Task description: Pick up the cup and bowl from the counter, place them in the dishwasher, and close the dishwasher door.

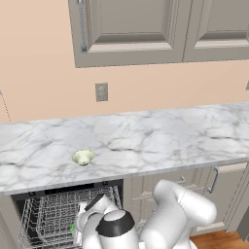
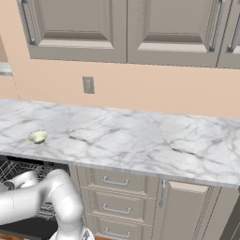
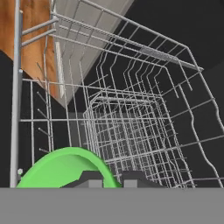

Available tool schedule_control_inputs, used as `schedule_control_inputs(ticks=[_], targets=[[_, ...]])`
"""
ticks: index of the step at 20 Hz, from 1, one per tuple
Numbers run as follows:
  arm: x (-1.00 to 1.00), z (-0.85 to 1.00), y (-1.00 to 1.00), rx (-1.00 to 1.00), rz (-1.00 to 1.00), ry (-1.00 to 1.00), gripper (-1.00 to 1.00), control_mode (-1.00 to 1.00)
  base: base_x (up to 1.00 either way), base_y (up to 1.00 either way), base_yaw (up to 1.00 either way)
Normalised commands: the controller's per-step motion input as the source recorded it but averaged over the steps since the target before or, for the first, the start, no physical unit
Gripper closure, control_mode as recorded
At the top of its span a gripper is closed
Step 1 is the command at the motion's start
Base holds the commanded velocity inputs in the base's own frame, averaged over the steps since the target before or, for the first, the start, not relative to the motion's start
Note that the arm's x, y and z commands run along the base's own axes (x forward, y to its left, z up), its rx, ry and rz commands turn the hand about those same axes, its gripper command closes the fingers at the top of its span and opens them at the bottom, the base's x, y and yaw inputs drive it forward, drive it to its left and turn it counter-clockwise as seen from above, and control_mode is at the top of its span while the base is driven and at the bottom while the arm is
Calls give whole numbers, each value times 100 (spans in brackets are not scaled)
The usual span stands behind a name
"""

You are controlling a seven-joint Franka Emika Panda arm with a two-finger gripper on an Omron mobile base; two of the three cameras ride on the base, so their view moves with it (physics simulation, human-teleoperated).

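Note:
The green cup (image 3: 61,170) sits between my fingertips, its rim arcing across the bottom left of the hand view. My gripper (image 3: 110,178) is shut on the cup's wall and holds it low inside the open dishwasher (image 1: 48,219), over the silver wire rack (image 3: 131,131). In the left base view a sliver of the cup (image 1: 72,227) peeks out beside my hand. The cream bowl (image 1: 83,157) (image 2: 37,137) stands upright on the marble counter (image 1: 170,131) (image 2: 140,136), right above the dishwasher. The dishwasher door is folded down open.
Grey-beige drawers (image 2: 116,197) and a cabinet door (image 1: 214,180) lie to the right of the dishwasher. Upper cabinets (image 1: 131,29) hang over the counter. A wall outlet (image 1: 101,91) sits behind the bowl. My bent arm (image 2: 51,192) crosses in front of the rack.

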Motion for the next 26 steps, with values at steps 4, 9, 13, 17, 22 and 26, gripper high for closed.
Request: schedule_control_inputs(ticks=[4,9,13,17,22,26], targets=[[12,-34,0,0,4,0,100,-100,0,0,0],[17,-37,1,0,4,0,-100,-100,0,0,0],[4,-9,0,0,2,0,-100,-100,0,0,0],[0,-22,0,1,5,0,-100,-100,0,0,0],[-22,-88,17,7,11,0,-100,-100,0,0,0],[-45,-95,36,8,12,0,-100,-100,0,0,0]])
